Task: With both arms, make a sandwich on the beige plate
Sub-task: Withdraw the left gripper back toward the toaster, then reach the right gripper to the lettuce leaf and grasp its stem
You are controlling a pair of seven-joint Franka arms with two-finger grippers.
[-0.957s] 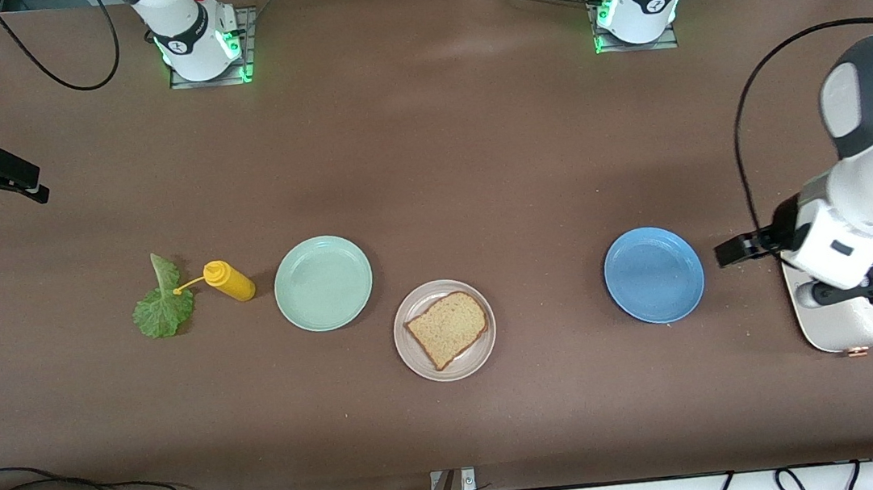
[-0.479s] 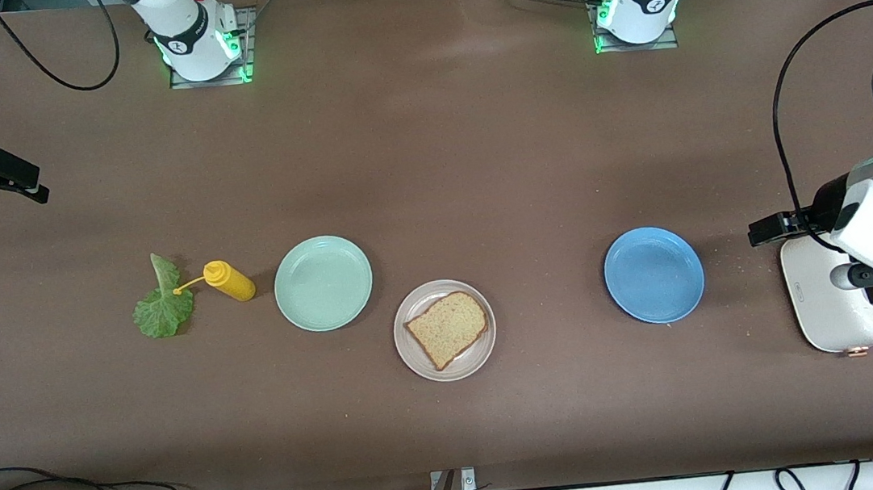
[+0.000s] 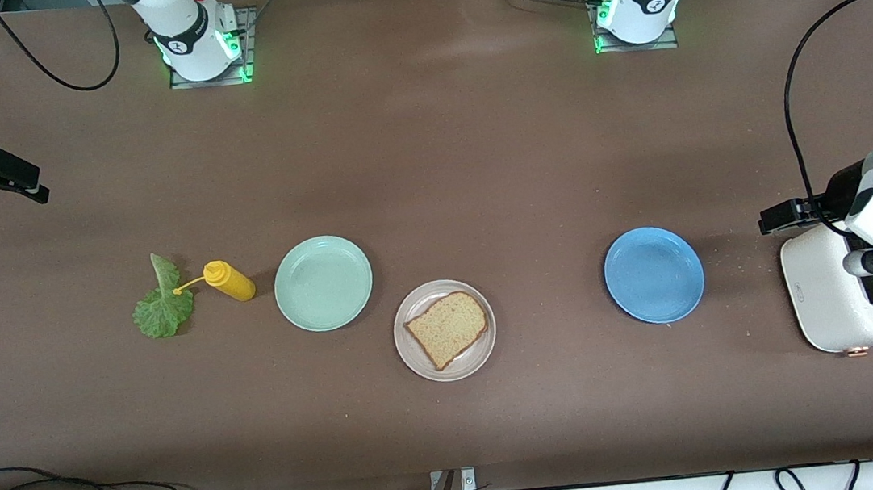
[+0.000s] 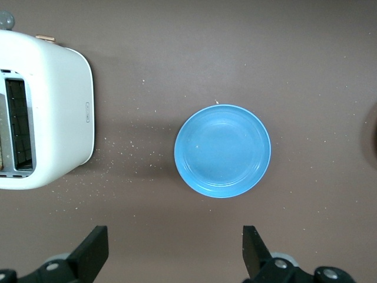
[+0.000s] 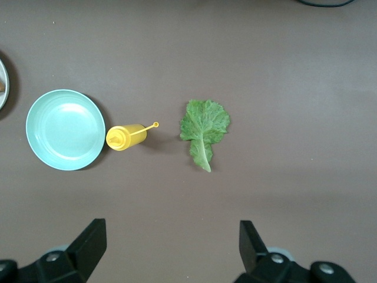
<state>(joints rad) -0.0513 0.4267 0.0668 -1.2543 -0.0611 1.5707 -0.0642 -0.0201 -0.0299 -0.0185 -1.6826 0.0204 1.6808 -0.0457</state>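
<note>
My left wrist camera looks straight down at a blue plate (image 4: 222, 150) and a white toaster (image 4: 56, 115) on the brown bench (image 4: 235, 47).

My left gripper (image 4: 175, 250) has its 2 jaws spread wide apart in the air, 1 fingertip (image 4: 94, 247) at each side of my view. The blue plate sits bare between them on the bench. The toaster stands well apart from the plate, its dark slots partly cut off at the frame edge, with pale crumbs (image 4: 126, 156) scattered between toaster and plate.
</note>
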